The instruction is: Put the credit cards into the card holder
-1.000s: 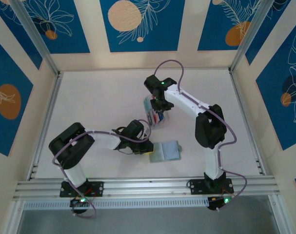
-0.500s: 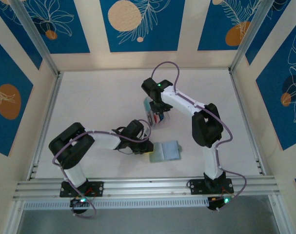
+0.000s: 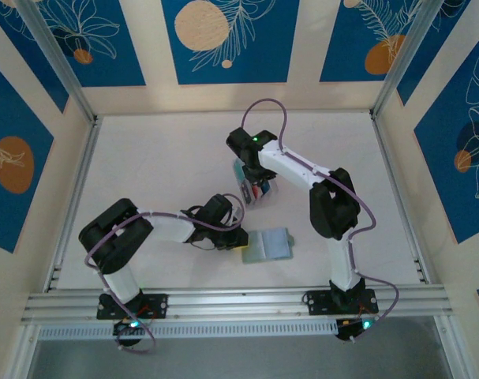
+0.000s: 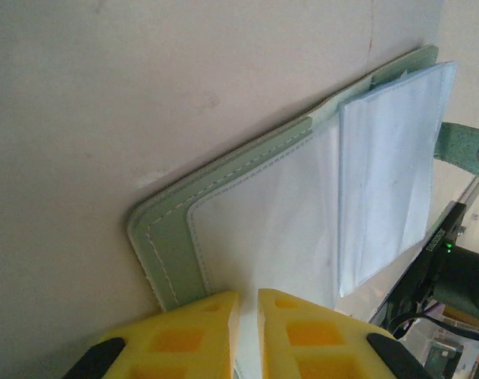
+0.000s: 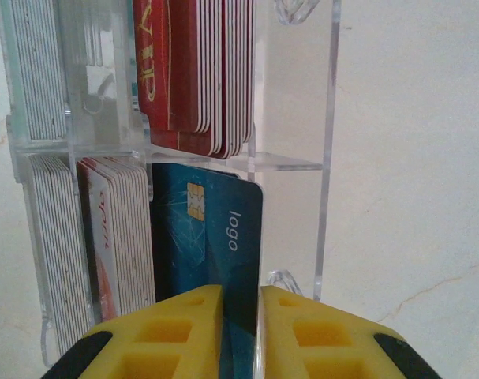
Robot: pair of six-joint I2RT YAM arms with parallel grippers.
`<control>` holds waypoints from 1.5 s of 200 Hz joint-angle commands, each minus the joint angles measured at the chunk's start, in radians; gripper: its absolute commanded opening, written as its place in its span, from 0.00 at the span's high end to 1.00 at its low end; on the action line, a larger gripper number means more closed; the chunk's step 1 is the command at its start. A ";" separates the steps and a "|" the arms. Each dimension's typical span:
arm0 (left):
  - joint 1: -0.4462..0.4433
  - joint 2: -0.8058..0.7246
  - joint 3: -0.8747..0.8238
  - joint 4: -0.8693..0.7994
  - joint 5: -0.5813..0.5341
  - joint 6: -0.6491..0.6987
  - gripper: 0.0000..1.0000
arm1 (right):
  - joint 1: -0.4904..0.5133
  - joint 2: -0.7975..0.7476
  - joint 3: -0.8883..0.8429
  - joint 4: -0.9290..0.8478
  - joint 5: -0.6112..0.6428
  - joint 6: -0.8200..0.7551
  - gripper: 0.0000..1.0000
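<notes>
So we're at the grab-a-card step. Our right gripper [image 5: 241, 298] is down in the clear compartment box [image 5: 331, 118], with its yellow fingers part open on either side of the teal-blue card [image 5: 211, 229], the one with the chip and "logo" printed on it. From the wrist view it isn't a pinch on the card's near edge yet, with a gap still between the fingers. That card stands on edge in a near slot of the box. The red cards [image 5: 192, 71] are in the slot beyond it and the white cards [image 5: 42, 71] are stacked off to the left.

Our left gripper [image 4: 248, 304] has its fingers nearly together on the near edge of the card holder [image 4: 170, 260]. The holder lies open and flat on the table [image 3: 160, 166], near the box on the side toward the arm bases. Its clear sleeves [image 4: 389, 174] face up and the snap tab [image 4: 464, 146] is at the far end.

How we'd do this bit well:
- Pull the card straight out along its slot, so it doesn't scrape the acrylic divider or drag the neighbouring stack along.
- The grip will be on a thin edge only, so we'd go slow with no wrist twist, or the card could pivot between the pads.
- Check that it's one card and not two stuck together.
- Have the left side hold the holder down firmly, so a sleeve mouth is easy to hit on the drop-in.
</notes>
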 commanded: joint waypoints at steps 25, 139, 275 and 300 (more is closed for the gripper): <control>0.008 0.010 -0.044 -0.047 -0.021 -0.018 0.84 | 0.006 -0.004 0.041 -0.043 0.049 -0.011 0.80; 0.008 0.003 -0.056 -0.037 -0.020 -0.023 0.84 | 0.002 0.047 0.037 -0.022 -0.018 -0.012 0.72; 0.009 -0.007 -0.069 -0.022 -0.021 -0.032 0.84 | 0.019 0.046 0.026 -0.033 0.138 -0.021 0.77; 0.011 -0.008 -0.071 -0.021 -0.021 -0.032 0.84 | 0.019 0.046 0.029 -0.037 0.141 -0.023 0.77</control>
